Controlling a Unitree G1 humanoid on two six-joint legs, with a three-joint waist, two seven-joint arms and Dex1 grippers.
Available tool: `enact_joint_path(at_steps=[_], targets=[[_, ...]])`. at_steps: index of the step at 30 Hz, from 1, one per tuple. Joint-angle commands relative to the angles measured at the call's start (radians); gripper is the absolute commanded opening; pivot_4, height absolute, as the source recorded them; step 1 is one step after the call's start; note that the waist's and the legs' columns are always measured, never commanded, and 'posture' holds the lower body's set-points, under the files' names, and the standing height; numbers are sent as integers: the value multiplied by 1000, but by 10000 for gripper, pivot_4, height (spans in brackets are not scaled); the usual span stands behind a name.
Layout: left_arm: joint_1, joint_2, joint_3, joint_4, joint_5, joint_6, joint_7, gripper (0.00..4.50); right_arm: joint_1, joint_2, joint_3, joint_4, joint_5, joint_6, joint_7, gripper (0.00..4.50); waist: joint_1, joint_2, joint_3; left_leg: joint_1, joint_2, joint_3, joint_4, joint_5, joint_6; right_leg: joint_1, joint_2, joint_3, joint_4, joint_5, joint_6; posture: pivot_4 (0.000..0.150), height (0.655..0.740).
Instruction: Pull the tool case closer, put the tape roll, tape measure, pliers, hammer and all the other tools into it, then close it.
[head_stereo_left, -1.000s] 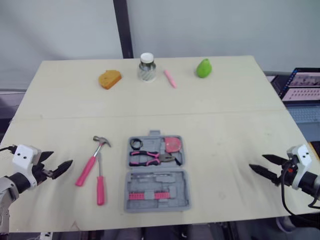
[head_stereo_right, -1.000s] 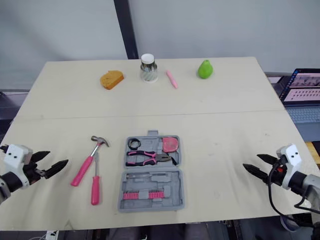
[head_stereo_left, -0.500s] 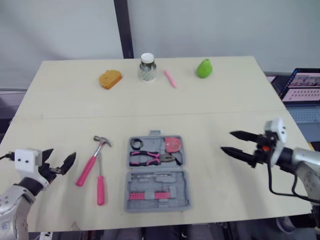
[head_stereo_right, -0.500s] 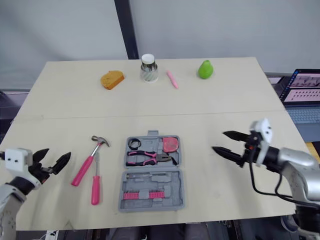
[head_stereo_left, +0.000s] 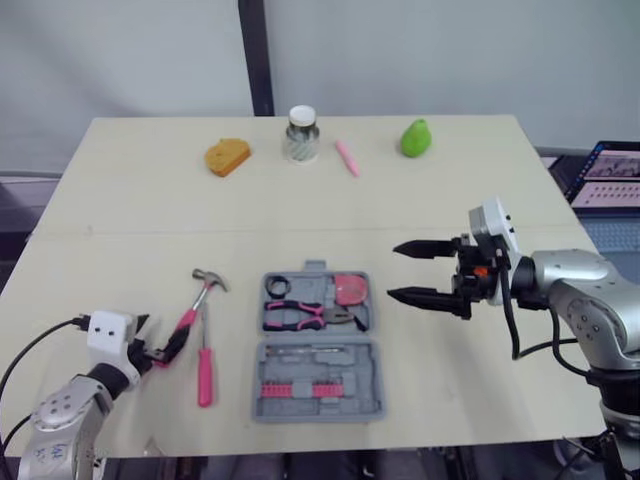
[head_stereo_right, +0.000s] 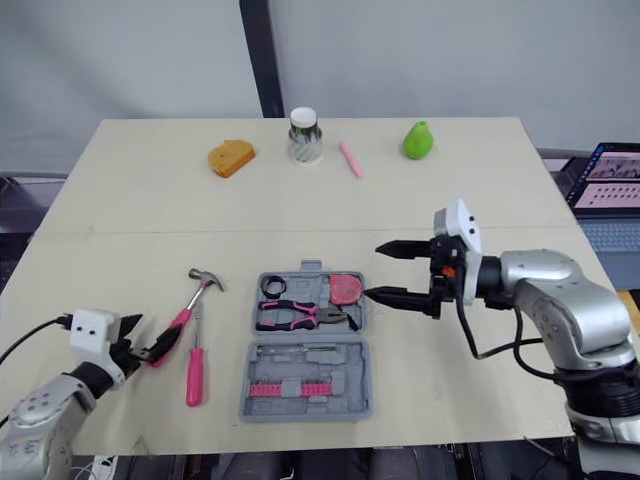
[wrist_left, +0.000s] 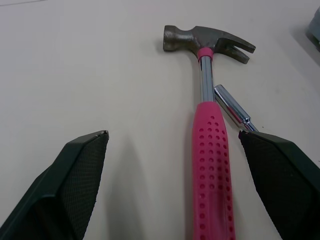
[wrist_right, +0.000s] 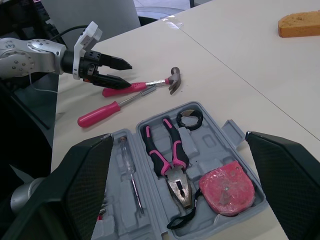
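The grey tool case (head_stereo_left: 318, 372) lies open near the table's front edge. Its upper half holds a black tape roll (head_stereo_left: 277, 287), pink pliers (head_stereo_left: 305, 315) and a pink tape measure (head_stereo_left: 348, 288). Left of the case lie the pink-handled hammer (head_stereo_left: 196, 304) and a pink screwdriver (head_stereo_left: 204, 360). My left gripper (head_stereo_left: 165, 345) is open and held above the table, its fingers (wrist_left: 75, 175) over the hammer's handle (wrist_left: 210, 165), not yet around it. My right gripper (head_stereo_left: 394, 271) hovers open just right of the case, pointing at the tape measure (wrist_right: 227, 192).
Along the far edge stand a piece of bread (head_stereo_left: 227, 156), a jar (head_stereo_left: 301, 134), a pink marker (head_stereo_left: 347, 157) and a green pear (head_stereo_left: 415, 137). A laptop (head_stereo_left: 612, 178) sits off the table's right side.
My right gripper has swung left from the table's right edge to the case's right side. My left gripper has moved in to the hammer handle's end.
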Motion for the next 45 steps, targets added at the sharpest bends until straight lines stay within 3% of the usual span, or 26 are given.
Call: enact_joint_path(at_steps=[1, 20, 45], targets=[[-15, 40, 0, 36, -2, -5, -37, 44733, 1, 3, -24, -47, 16, -10, -4, 45000, 0, 0, 0, 0, 0, 0, 0, 0, 0, 0, 0, 0, 0, 0, 0, 1500, 7400], [-191, 88, -143, 222, 91, -48, -82, 44733, 27, 4, -61, -82, 28, -5, -55, 45000, 0, -1, 0, 0, 0, 1, 0, 0, 0, -1, 0, 0, 0, 0, 0, 1500, 7400], [-371, 54, -242, 344, 118, -4, -53, 44733, 43, 15, -56, -92, 20, -10, -80, 45000, 4, -1, 0, 0, 0, 0, 1, 0, 0, 0, 0, 0, 1, 0, 0, 1500, 7400]])
